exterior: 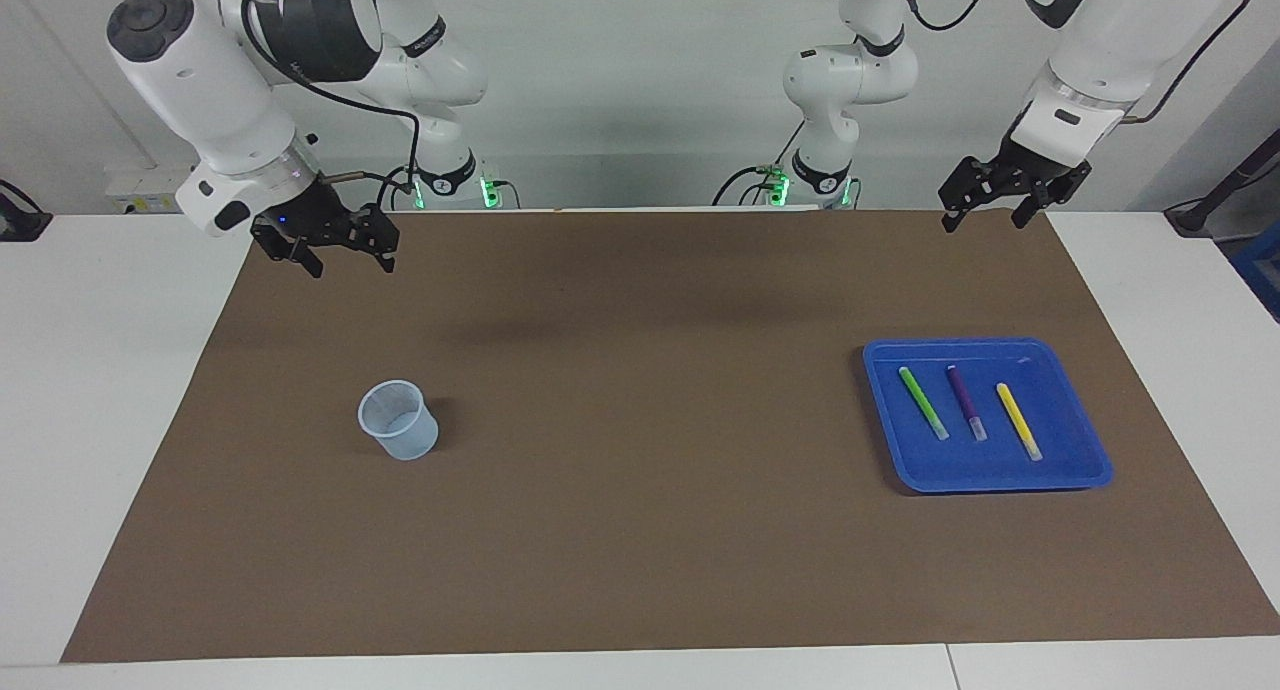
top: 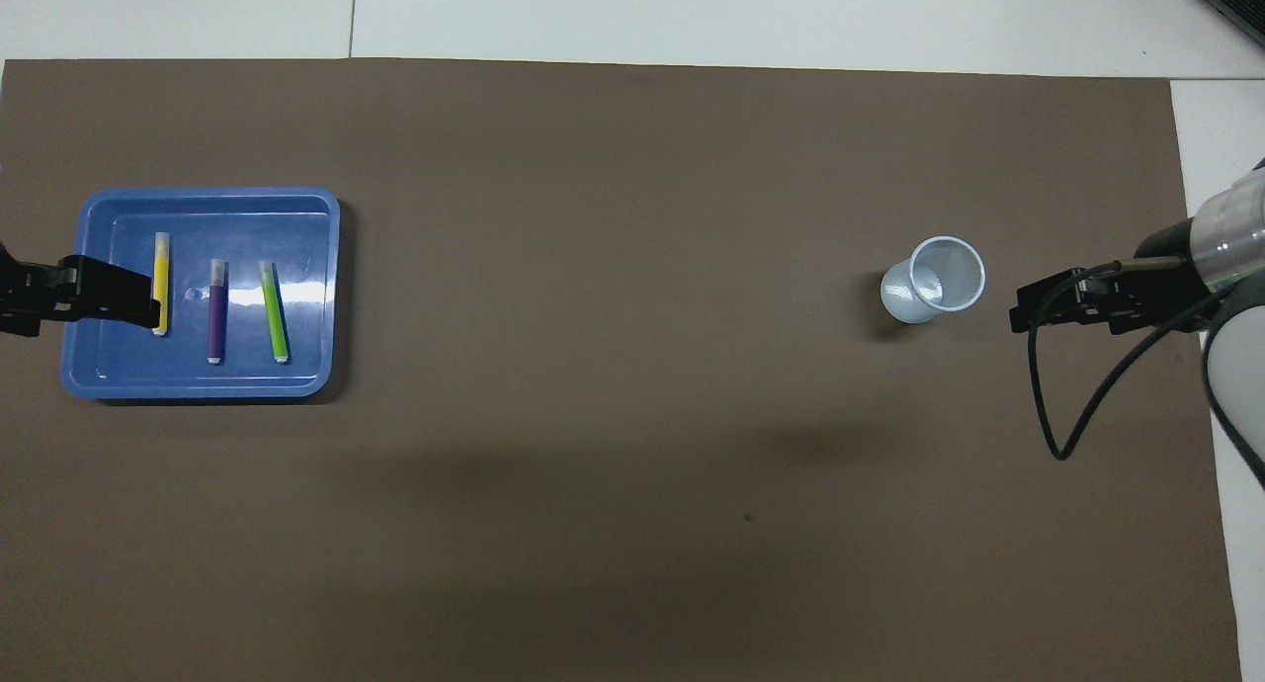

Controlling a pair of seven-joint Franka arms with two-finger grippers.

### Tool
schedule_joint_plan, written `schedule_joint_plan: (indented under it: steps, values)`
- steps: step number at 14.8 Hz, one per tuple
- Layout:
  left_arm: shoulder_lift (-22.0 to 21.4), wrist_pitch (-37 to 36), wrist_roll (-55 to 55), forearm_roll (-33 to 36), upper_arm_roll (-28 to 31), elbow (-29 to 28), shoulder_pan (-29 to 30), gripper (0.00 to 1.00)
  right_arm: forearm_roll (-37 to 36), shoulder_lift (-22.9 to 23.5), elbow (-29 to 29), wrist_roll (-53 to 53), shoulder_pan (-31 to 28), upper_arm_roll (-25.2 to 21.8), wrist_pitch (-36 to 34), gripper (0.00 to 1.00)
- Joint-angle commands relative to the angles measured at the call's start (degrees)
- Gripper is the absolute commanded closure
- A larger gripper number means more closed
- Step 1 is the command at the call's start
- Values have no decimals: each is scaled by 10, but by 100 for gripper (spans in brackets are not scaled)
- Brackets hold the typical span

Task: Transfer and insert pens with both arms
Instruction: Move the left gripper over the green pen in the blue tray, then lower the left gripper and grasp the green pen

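wall [exterior: 620,80]: pale grey | table [exterior: 110,390]: white | mat [exterior: 640,470]: brown

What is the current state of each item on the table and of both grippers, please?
Green pen: lying flat in the tray.
Purple pen: lying flat in the tray.
Yellow pen: lying flat in the tray.
Blue tray: flat on the mat, holding all three pens.
Clear cup: upright, empty.
Left gripper: raised, jaws open, holding nothing.
Right gripper: raised, jaws open, holding nothing.
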Motion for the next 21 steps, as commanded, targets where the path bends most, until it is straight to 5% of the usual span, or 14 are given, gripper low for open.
schedule_joint_plan:
  steps: [1,9,13,21]
  values:
    - [-8,-2,-5,-5,3,-3,-4,0,1,-17,-18,-19,-4,1,-2,0]
    - [-20,24,-12,0,3,-27,0,0,0,-20,-20,-19,-8,2,-2,0]
    - [-37,124,-7,1,6,-98,2,0,-1,-22,-25,-23,-8,1,-3,0]
    - [63,224,-15,1,8,-115,14,0,-2,-22,-28,-33,-8,1,-7,0]
